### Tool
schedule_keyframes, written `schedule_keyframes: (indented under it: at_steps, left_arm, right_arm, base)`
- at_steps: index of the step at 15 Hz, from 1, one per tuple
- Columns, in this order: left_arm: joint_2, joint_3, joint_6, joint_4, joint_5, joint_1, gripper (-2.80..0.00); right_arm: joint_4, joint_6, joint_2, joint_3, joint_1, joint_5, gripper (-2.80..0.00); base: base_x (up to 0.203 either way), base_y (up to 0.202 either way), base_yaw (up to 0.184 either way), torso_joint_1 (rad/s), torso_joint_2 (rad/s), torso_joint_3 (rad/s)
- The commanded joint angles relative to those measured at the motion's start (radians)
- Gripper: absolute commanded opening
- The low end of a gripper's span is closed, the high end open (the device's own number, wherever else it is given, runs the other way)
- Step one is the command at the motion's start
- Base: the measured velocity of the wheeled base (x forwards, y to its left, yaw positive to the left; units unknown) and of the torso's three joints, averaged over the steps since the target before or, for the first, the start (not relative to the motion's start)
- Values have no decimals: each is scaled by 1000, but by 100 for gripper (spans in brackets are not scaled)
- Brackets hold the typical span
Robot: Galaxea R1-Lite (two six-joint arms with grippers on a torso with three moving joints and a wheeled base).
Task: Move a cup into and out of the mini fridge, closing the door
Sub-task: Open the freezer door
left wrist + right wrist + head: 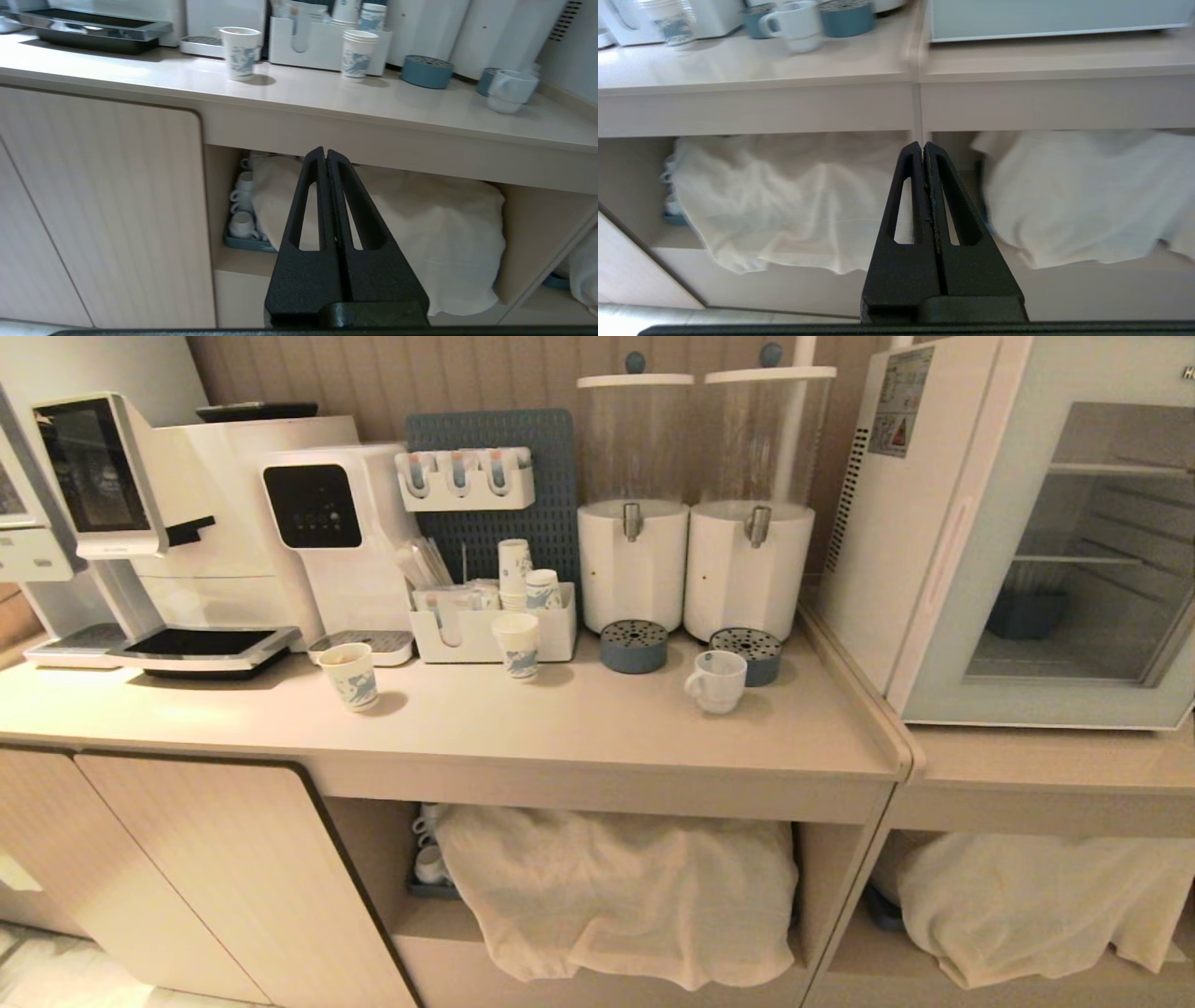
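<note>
The cup (716, 681), a squat white mug with a loop handle on its left, stands on the counter in front of the right drink dispenser; it also shows in both wrist views (510, 91) (797, 25). At the right stands the mini fridge (934, 523), its glass door (1074, 560) closed, wire shelves showing behind the glass. Neither arm appears in the head view. My left gripper (325, 151) is shut and empty, low in front of the open shelf under the counter. My right gripper (923, 145) is shut and empty too, below the seam between the two counters.
Two printed paper cups (351, 676) (517, 645) stand on the counter (579, 728), with a coffee machine (140, 523), a water dispenser (336, 532), an organiser (485, 625) and two drink dispensers (695, 504) behind. Cloths (616, 887) cover the shelves below.
</note>
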Motion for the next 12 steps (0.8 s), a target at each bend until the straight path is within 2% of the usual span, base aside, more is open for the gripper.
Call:
schedule_keyframes:
  at_steps: [1,12]
  left_arm:
    - [-5,40,0,-1,0,0,-280]
    - [-5,40,2,-1,2,0,-280]
  right_arm:
    - [-1,0,2,0,0,0,-280]
    - [5,0,2,-3,0,0,-280]
  base:
    - [0,-196,1,2,-2,2]
    - [0,-192,1,2,1,1]
